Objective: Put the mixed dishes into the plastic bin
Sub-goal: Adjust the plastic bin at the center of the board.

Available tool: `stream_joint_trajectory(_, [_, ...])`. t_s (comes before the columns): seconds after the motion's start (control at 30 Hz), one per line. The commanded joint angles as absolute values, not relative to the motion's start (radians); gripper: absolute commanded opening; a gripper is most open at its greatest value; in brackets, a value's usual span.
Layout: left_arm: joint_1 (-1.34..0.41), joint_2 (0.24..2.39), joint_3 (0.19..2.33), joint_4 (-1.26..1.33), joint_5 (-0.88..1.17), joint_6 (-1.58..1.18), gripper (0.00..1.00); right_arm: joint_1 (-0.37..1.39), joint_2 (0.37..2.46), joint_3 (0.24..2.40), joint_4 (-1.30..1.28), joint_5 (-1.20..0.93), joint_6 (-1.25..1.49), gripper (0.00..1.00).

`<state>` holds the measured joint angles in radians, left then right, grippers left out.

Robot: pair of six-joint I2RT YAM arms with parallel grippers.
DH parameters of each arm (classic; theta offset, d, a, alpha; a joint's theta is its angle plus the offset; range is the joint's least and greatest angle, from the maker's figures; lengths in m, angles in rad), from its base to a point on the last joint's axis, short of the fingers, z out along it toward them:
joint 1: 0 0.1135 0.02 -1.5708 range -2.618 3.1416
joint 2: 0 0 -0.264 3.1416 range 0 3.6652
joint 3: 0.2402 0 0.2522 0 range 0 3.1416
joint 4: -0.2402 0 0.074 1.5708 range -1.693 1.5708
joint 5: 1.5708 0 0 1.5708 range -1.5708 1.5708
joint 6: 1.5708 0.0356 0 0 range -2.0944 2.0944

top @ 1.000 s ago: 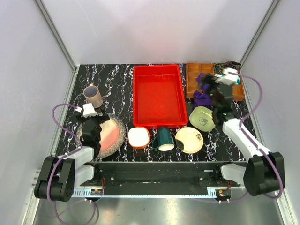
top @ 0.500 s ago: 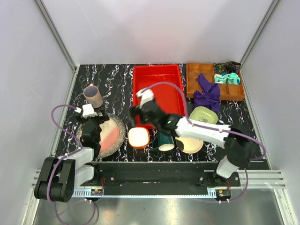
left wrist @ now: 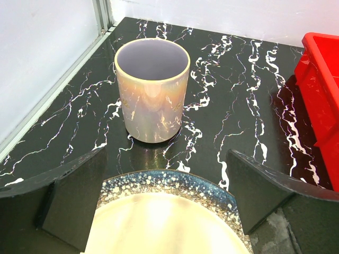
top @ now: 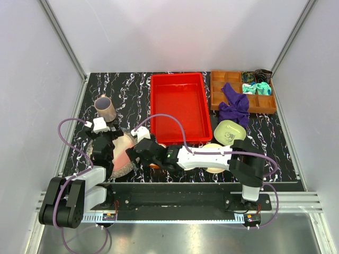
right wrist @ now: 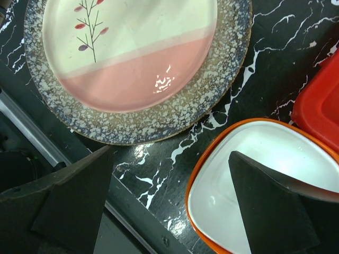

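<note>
The red plastic bin stands empty at the back middle. My left gripper is open and empty over the far rim of the speckled grey plate, which carries the pink-cream plate. The mauve cup stands upright just beyond it. My right gripper is open and empty, low over the gap between the speckled plate and the orange-white bowl. The pale yellow plate and light green bowl lie right of centre. The right arm hides the dark green mug.
A brown compartmented tray sits at the back right with a purple cloth and a teal cloth. The right arm stretches across the table's front. The bin's corner is close beside the right gripper.
My right arm has swung from the brown tray at the back right across to the front left, ending by the speckled plate and orange-white bowl. The left arm has not moved.
</note>
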<state>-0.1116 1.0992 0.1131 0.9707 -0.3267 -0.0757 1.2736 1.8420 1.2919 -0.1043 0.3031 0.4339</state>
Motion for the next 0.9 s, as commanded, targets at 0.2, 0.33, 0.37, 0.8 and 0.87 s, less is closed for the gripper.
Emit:
stream_joint_trajectory(0.2, [-0.109,1.097,0.118,1.028,-0.342,-0.064,0.99,1.316,1.848,1.350,-0.187,0.385,0.474,1.00])
stream_joint_trajectory(0.33, [-0.109,1.098,0.124,1.022,-0.337,-0.064,0.99,1.321,1.835,1.347,-0.199,0.410,0.471,1.00])
stream_joint_trajectory(0.37, [-0.109,1.098,0.126,1.022,-0.337,-0.063,0.99,1.324,1.827,1.345,-0.199,0.413,0.466,1.00])
stream_joint_trajectory(0.8, [-0.109,1.097,0.127,1.019,-0.325,-0.060,0.99,1.338,1.807,1.356,-0.206,0.564,0.437,0.90])
stream_joint_trajectory(0.87, [-0.109,1.101,0.129,1.012,-0.318,-0.058,0.99,1.339,1.810,1.377,-0.199,0.575,0.428,0.88])
